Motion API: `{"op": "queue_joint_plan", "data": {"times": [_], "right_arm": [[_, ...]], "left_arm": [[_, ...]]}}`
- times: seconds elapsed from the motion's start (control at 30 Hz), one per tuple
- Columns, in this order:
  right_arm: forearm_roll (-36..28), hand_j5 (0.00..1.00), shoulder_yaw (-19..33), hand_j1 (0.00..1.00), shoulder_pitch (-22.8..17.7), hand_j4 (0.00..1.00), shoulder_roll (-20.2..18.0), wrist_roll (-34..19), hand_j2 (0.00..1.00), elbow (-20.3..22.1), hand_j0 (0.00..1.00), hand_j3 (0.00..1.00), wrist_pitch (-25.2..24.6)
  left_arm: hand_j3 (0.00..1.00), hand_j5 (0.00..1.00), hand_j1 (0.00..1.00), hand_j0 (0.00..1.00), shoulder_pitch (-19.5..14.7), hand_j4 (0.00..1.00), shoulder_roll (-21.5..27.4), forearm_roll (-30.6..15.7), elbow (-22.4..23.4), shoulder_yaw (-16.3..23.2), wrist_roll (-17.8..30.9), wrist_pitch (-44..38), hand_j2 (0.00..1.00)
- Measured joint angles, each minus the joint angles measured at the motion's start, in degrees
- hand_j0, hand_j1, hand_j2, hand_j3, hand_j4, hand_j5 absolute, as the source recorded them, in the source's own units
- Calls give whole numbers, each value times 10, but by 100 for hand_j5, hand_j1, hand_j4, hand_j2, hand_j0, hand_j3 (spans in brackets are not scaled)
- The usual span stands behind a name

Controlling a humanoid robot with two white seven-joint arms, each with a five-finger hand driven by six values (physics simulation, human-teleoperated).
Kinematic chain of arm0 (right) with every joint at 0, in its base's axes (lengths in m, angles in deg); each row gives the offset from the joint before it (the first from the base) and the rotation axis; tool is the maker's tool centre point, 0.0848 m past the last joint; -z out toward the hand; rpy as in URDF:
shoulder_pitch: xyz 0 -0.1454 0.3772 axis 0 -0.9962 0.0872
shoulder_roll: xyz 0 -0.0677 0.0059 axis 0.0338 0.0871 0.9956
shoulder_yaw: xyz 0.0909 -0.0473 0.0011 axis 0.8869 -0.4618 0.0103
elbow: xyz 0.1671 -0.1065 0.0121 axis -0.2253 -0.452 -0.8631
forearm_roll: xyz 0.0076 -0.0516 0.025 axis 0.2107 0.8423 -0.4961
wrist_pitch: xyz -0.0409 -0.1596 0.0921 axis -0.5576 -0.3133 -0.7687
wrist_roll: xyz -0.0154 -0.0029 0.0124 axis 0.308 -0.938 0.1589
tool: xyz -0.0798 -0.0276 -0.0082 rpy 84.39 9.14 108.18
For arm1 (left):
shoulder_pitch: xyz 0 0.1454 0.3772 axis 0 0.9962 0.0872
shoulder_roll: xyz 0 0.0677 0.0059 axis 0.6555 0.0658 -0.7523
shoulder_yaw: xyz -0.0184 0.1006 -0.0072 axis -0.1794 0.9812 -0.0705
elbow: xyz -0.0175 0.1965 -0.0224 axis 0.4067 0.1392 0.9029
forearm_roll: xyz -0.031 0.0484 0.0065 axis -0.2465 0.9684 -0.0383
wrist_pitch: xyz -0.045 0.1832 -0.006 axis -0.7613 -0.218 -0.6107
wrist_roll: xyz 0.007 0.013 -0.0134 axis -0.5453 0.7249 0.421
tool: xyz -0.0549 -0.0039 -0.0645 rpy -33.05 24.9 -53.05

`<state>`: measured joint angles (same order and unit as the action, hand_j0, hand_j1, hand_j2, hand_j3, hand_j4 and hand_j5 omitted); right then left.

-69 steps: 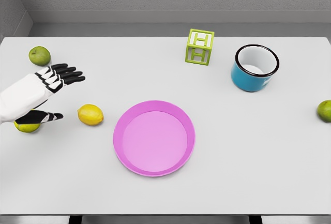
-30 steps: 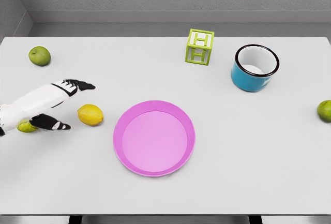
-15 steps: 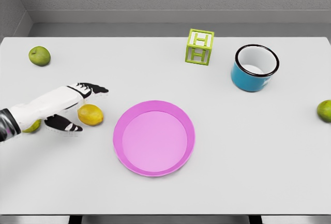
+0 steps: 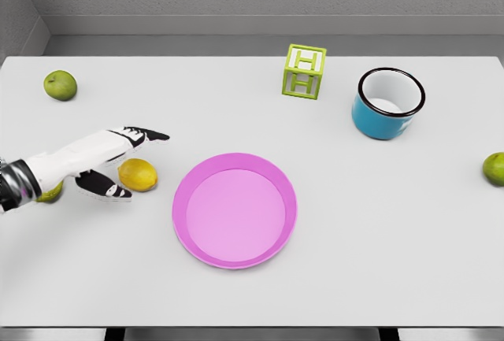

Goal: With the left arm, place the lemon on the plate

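On the white table (image 4: pixel 331 278), at about nine o'clock from the centre, we see our left hand (image 4: pixel 110 160) reaching in from the picture's left edge, its white forearm lying low over the surface. Its black-tipped fingers (image 4: pixel 150 134) stretch out above the lemon (image 4: pixel 139 175), and the thumb (image 4: pixel 106 189) points along the lemon's near left side, so the hand stands apart around the fruit and is not closed on it; we cannot tell whether any digit touches the skin. The lemon rests on the table just beside the pink plate (image 4: pixel 235 254), at the plate's nine o'clock, apart from its rim. Partly hidden behind our forearm lies a yellow-green fruit (image 4: pixel 52 192). A green apple (image 4: pixel 60 85) sits at ten o'clock near the far left corner, a green letter block (image 4: pixel 304 72) at twelve o'clock, a blue mug (image 4: pixel 386 105) with a black rim at two o'clock, and another green fruit (image 4: pixel 494 168) at three o'clock by the right edge.
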<state>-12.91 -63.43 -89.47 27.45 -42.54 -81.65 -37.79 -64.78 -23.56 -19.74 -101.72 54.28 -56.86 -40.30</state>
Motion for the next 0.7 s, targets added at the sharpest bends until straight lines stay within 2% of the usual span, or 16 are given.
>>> {"op": "queue_joint_plan", "data": {"times": [0.23,0.7], "right_arm": [[0,100,0,100,0,100,0,0,100,0,100,100,0],[0,100,0,100,0,100,0,0,100,0,100,100,0]], "left_arm": [[97,97,97,97,-3,97,5,-18,7,24,1,0,97],[93,93,93,93,-15,93,6,-25,27,36,10,-2,93]]}}
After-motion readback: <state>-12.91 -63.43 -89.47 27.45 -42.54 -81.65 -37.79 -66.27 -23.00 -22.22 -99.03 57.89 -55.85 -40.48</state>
